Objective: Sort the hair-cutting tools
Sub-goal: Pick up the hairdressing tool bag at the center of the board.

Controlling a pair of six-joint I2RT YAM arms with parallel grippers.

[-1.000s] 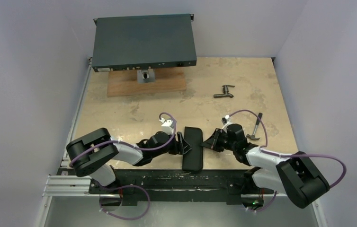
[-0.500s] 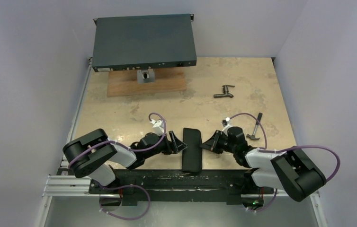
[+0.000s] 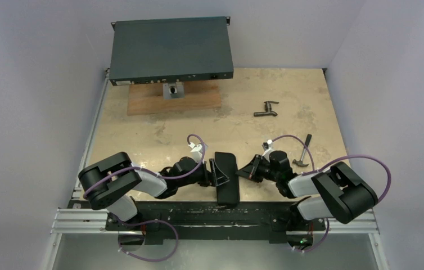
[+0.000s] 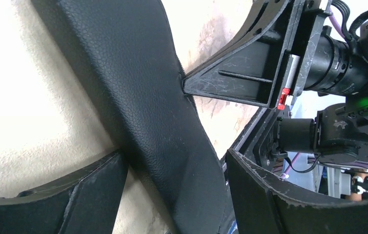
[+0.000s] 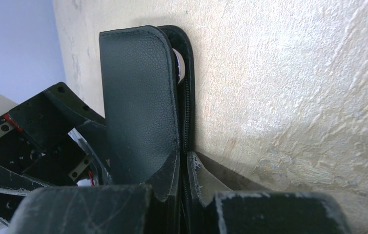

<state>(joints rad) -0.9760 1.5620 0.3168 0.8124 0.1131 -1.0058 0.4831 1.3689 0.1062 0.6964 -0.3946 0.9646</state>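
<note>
1. Hair-cutting tools: none in sight on the worktop (image 3: 159, 129). Likely they are inside the black zip pouch (image 3: 228, 188) lying between the two arms near the front edge.
2. A silver glint (image 5: 179, 68) shows in the pouch's open mouth. It could be scissors or a zip pull; cannot tell which.
3. Handling, judged: the pouch is soft faux leather, light and floppy, with a grained skin that should grip fine. It will sag if pinched at one end, so best taken by the zip edge or across its narrow width.
4. The tools inside are probably thin, stiff and slippery, with sharp scissor tips.
5. Left pincer (image 3: 216, 173): spread wide, fingers straddling the pouch across its width, one finger against the leather, not clamped.
6. Right pincer (image 5: 184, 170): fully closed, pinching the pouch's flap right at the zip line.
</note>
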